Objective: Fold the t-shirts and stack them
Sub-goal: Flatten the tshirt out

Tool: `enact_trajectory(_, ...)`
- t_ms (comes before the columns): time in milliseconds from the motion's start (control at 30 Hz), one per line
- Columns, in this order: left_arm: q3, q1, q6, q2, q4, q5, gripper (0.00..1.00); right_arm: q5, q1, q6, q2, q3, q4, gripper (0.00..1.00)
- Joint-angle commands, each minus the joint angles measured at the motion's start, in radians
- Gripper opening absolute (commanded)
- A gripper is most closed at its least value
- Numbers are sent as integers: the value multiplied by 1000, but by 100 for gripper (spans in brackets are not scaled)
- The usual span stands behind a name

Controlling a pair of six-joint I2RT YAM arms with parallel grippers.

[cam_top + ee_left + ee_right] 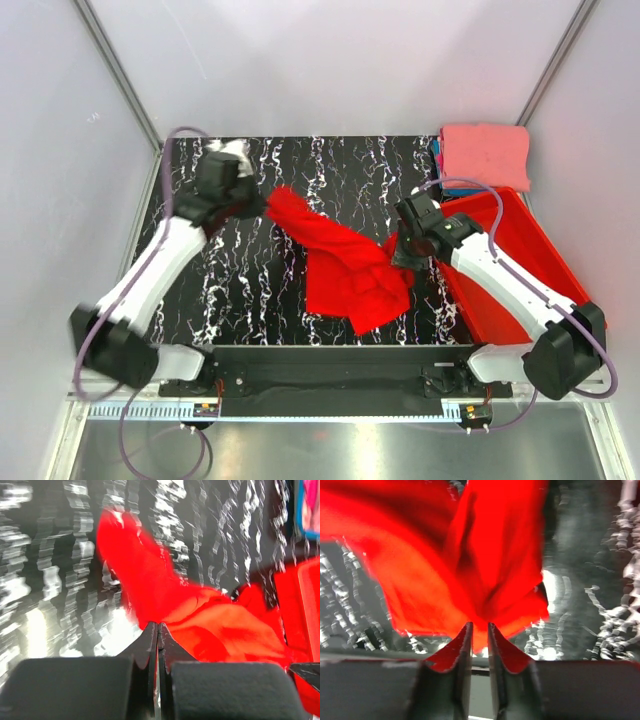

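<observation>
Here the red t-shirt (345, 275) spans the tabletop (240, 285), long axis ten to four o'clock; the shut left tool (158, 630) pinches its ten-o'clock corner, the right tool (479, 628) slightly parted at the four-o'clock end.

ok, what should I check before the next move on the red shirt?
1. Hold of left gripper on red shirt: ok, shut on a corner.
2. Hold of right gripper on the shirt: cannot tell; jaws slightly apart, cloth at their tips.
3. Shirt spread flat: not ok; bunched, sagging between the arms.
4. Shirt apart from bin: ok in the top view.
5. Folded stack at the far right corner, pink shirt on top, tidy: ok.
</observation>
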Motion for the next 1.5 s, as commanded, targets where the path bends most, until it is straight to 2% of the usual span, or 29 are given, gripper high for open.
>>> enact_trajectory(0, 63, -87, 1, 195, 212, 88, 0, 74, -19, -49, -41, 76, -42, 27)
enact_trajectory(33, 101, -101, 8, 266, 178, 88, 0, 75, -19, -63, -34, 100, -58, 31)
enact_trajectory(133, 230, -161, 27, 457, 132, 77, 0, 65, -19, -92, -9, 188, -80, 33)
enact_trajectory(233, 262, -210, 8, 512, 126, -6, 0, 30, -19, -138, 12, 233, -49, 33)
enact_trajectory(333, 200, -205, -48, 483, 152, -66, 0, -108, -18, -268, 29, 167, 90, 44)
enact_trajectory(400, 161, -178, -70, 469, 164, -49, 0, -86, 21, -293, 58, 119, 165, 47)
enact_trajectory(467, 150, -127, -93, 472, 164, -18, 0, 2, 73, -281, 132, 136, 154, 45)
enact_trajectory(533, 153, -96, -88, 480, 135, 20, 0, 54, 117, -261, 179, 168, 132, 38)
enact_trajectory(633, 152, -30, -64, 463, 74, -10, 0, 68, 159, -176, 224, 168, 77, 32)
enact_trajectory(700, 140, 38, -49, 423, 49, -70, 0, 75, 159, -137, 198, 139, 49, 32)
enact_trajectory(767, 118, 127, -24, 392, 24, -119, 0, 78, 157, -100, 136, 118, 31, 38)
enact_trajectory(867, 150, 210, 40, 362, -21, -171, 0, 109, 157, -95, 71, 151, -29, 41)
enact_trajectory(933, 185, 214, 89, 355, -90, -242, 0, 158, 156, -94, 55, 193, -67, 41)
enact_trajectory(967, 202, 214, 96, 349, -109, -303, 3, 169, 154, -94, 48, 205, -102, 41)
enact_trajectory(1033, 204, 215, 116, 336, -124, -333, 5, 187, 148, -88, 46, 213, -130, 41)
enact_trajectory(1133, 170, 243, 111, 311, -106, -253, 1, 108, 147, -100, 36, 88, -74, 41)
enact_trajectory(1233, 150, 263, 99, 315, -106, -185, 1, 20, 147, -9, 14, -38, 38, 41)
enact_trajectory(1267, 149, 264, 100, 325, -108, -181, 5, 9, 147, 22, 0, -63, 72, 40)
enact_trajectory(1300, 155, 266, 103, 331, -112, -181, 27, 2, 147, 54, -7, -85, 91, 39)
enact_trajectory(1367, 164, 264, 119, 332, -140, -184, 48, -14, 147, 114, -32, -141, 123, 39)
enact_trajectory(1433, 144, 238, 178, 277, -118, -159, 60, 41, 147, 141, -49, -146, 96, 41)
enact_trajectory(1467, 121, 212, 204, 247, -105, -155, 62, 63, 147, 145, -73, -139, 67, 42)
